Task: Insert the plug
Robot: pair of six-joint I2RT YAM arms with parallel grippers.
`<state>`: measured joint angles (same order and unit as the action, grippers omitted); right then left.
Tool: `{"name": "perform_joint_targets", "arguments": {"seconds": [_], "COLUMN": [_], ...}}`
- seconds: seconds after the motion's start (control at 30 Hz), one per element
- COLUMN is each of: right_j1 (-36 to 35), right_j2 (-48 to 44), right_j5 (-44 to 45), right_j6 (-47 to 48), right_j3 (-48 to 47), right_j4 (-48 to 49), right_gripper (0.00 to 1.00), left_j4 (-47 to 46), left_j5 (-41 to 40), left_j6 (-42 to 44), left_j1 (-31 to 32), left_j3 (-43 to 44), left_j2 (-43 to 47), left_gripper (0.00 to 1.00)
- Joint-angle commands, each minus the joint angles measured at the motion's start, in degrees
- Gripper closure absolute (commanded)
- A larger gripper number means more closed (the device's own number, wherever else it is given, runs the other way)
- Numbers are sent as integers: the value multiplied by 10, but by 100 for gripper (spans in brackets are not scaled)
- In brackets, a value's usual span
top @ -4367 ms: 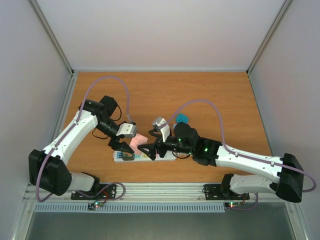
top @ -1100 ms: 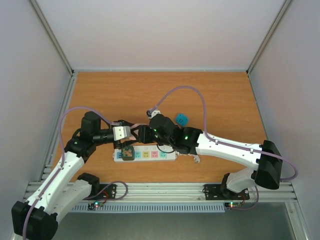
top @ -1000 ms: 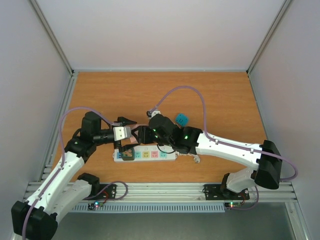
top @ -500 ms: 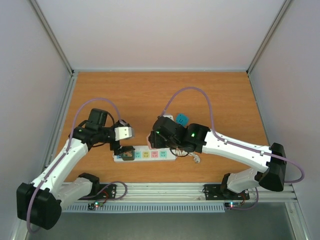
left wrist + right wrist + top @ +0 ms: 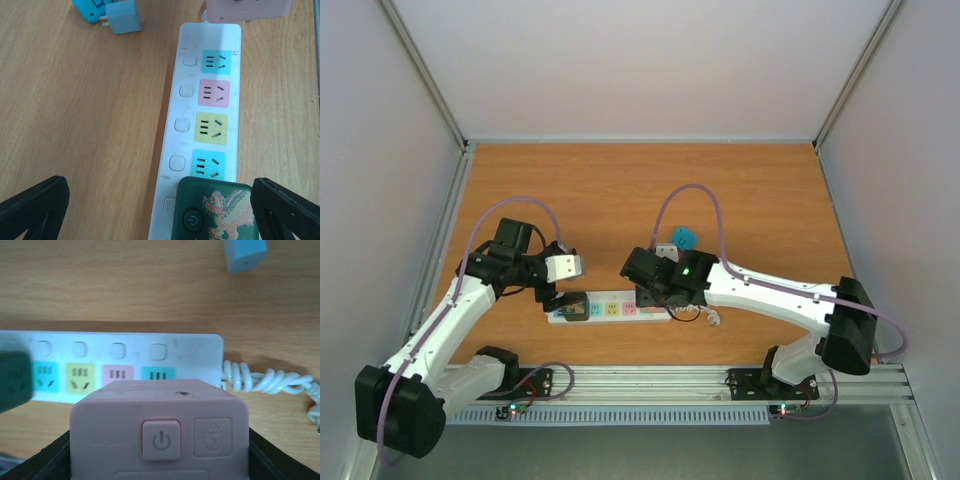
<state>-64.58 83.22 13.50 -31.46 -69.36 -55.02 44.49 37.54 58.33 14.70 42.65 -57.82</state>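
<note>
power strip (image 5: 610, 310) lies crosswise on the worktop (image 5: 620, 190), near its front edge. an adapter (image 5: 572, 302) sits in the strip's left end, between the spread fingers of the left end effector (image 5: 160, 195). the plug (image 5: 159, 425), gripped by the right end effector (image 5: 159, 460), hangs over the strip's right part. a loose plug (image 5: 682, 237) lies behind that end, and a coiled cord (image 5: 708, 316) to its right.

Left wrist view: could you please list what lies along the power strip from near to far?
Green plug, near blue socket, yellow socket, pink socket, far blue socket, pink plug.
</note>
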Motion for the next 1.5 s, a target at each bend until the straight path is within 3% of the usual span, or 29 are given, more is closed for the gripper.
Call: {"name": "perform_joint_targets", "arguments": {"seconds": [0.0,0.47,1.47], "right_j1": [-3,-7,-18], "right_j2": [22,70,113], "right_j5": [53,27,39], "right_j6": [-62,-68,-76], "right_j3": [6,23,26], "right_j4": [-18,42,55], "right_gripper": [99,99,99], "left_j4": [-5,-15,-21], "left_j5": [-9,-21,-22], "left_j6": [-9,-5,-10], "left_j1": [-4,-4,-4], "left_j3": [7,-7,-11], "left_j2": [4,7,9], "left_gripper": [0,0,0]}}
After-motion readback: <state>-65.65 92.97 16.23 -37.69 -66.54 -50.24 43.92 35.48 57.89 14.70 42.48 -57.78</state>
